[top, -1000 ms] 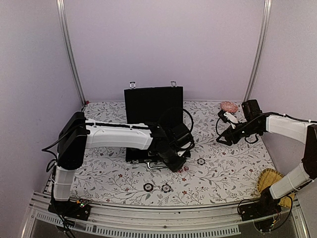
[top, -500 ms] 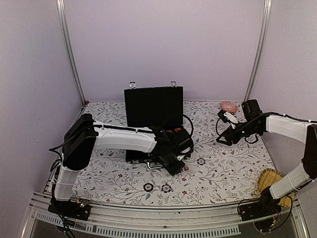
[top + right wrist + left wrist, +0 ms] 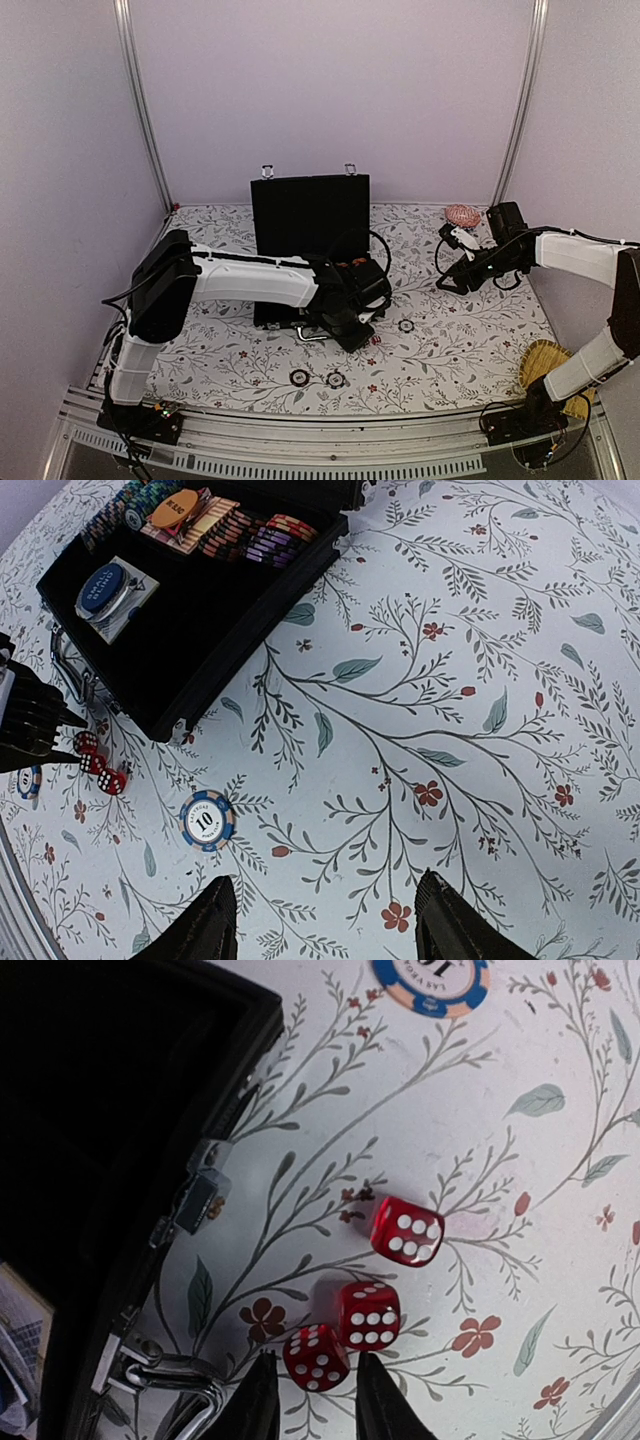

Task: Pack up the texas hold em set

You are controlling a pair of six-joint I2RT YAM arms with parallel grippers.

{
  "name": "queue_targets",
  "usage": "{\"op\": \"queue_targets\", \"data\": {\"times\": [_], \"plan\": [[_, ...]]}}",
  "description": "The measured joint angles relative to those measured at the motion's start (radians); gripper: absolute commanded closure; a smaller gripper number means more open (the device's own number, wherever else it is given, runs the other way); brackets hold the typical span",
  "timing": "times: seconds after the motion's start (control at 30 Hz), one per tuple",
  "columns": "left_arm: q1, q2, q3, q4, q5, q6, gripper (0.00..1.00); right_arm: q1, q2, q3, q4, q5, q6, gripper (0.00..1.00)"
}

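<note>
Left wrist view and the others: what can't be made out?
- Case interior: left wrist view, lost in shadow.
- Chip: left wrist view, cut off by the top edge, number incomplete.
- Dice: top view, too small to count or read.
- Front chips: top view, too small to read values.

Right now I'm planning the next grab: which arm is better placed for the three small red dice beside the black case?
Left. The left tool, open, straddles the nearest small red die beside the black hinged briefcase. The right tool, also open, hangs well away from the dice.
</note>
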Motion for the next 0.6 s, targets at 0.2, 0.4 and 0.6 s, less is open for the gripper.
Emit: {"op": "queue_targets", "data": {"times": [0.2, 0.4, 0.6], "plan": [[0.000, 0.004, 0.002, 0.000, 0.001, 0.002, 0.75, 0.000, 0.003, 0.000, 0.000, 0.000, 0.000, 0.38], [0.001, 0.025, 0.006, 0.001, 0.005, 0.003, 0.78, 0.000, 0.007, 0.000, -0.001, -0.001, 0.000, 0.38], [0.002, 0.026, 0.006, 0.002, 0.008, 0.003, 0.84, 0.000, 0.008, 0.000, -0.001, -0.001, 0.000, 0.38]]}}
